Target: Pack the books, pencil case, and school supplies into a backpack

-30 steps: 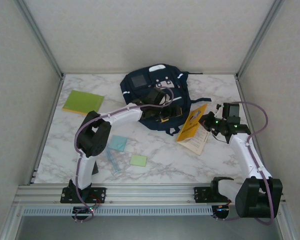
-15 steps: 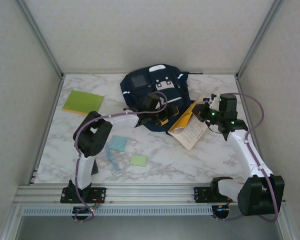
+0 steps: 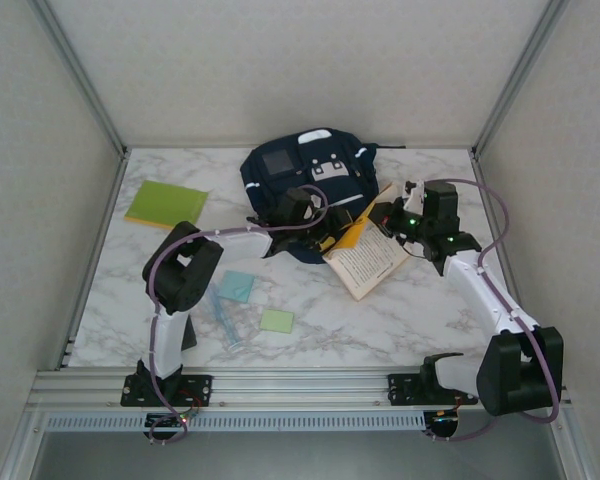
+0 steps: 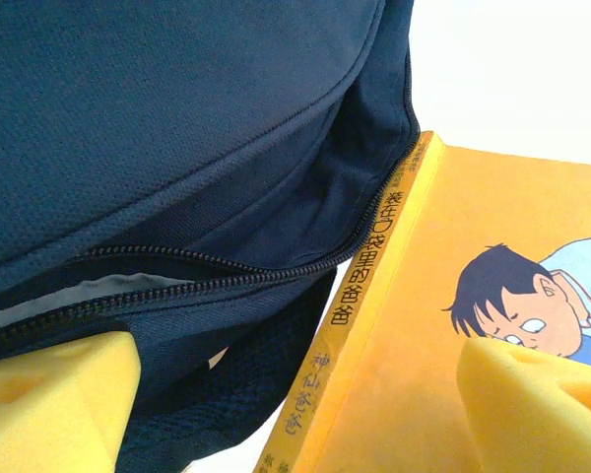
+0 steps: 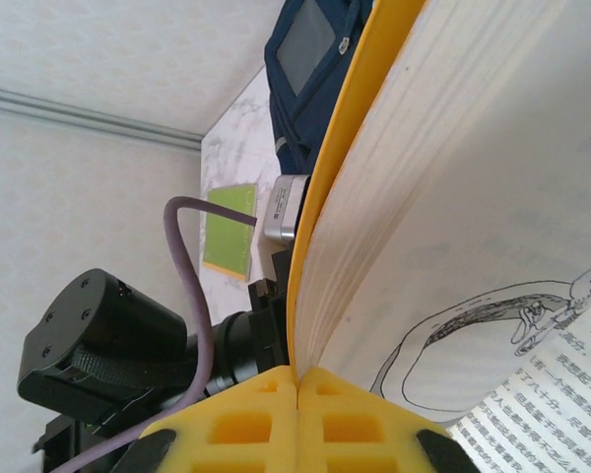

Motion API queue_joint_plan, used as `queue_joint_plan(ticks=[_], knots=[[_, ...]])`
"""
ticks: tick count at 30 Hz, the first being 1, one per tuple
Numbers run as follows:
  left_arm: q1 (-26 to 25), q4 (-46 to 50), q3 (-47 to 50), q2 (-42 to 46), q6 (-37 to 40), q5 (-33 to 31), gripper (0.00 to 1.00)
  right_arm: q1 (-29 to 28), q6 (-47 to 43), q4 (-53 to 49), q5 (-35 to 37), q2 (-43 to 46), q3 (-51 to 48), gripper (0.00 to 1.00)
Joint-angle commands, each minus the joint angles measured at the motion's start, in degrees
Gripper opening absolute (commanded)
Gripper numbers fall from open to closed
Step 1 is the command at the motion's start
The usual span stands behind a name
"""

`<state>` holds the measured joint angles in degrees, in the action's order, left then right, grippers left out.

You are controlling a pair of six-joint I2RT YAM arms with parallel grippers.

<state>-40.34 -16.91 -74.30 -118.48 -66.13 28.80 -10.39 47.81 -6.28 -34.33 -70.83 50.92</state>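
The navy backpack (image 3: 305,180) lies at the back middle of the table, and its zipped mouth (image 4: 177,266) gapes a little. My left gripper (image 3: 323,228) sits at the backpack's near edge, open. Its yellow pads (image 4: 49,404) straddle the bag's lip and the spine of the orange-yellow book (image 4: 453,325). My right gripper (image 3: 382,218) is shut on that book (image 3: 365,258) by its cover (image 5: 320,227); the pages hang open toward the table. The yellow-green book (image 3: 165,203) lies at the far left. The pencil case is out of view.
A light-blue pad (image 3: 235,286), a pale-green pad (image 3: 276,320) and translucent blue sticks (image 3: 225,322) lie near the left arm. The left wrist and its purple cable (image 5: 192,296) are close beside the held book. Grey walls ring the table.
My right gripper has carried the orange-yellow book leftward to the backpack, and its pages have fallen open. My left gripper has drawn back and down to the bag's near edge.
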Motion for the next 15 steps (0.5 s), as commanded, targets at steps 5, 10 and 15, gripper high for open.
queue_joint_plan(ticks=[5, 10, 15], knots=[[2.77, -3.55, 5.63, 2.43, -5.58, 2.36, 0.84, -1.13, -4.07, 0.49, -2.28, -1.24, 10.6, 0.0], [4.34, -3.99, 8.01, 6.07, -5.25, 1.16, 0.84, -1.82, -4.38, 3.22, -3.26, -5.03, 7.78, 0.0], [4.65, -5.22, 8.43, 5.63, -5.21, 1.52, 0.84, -1.52, -4.26, 9.11, -4.05, -8.9, -0.63, 0.0]])
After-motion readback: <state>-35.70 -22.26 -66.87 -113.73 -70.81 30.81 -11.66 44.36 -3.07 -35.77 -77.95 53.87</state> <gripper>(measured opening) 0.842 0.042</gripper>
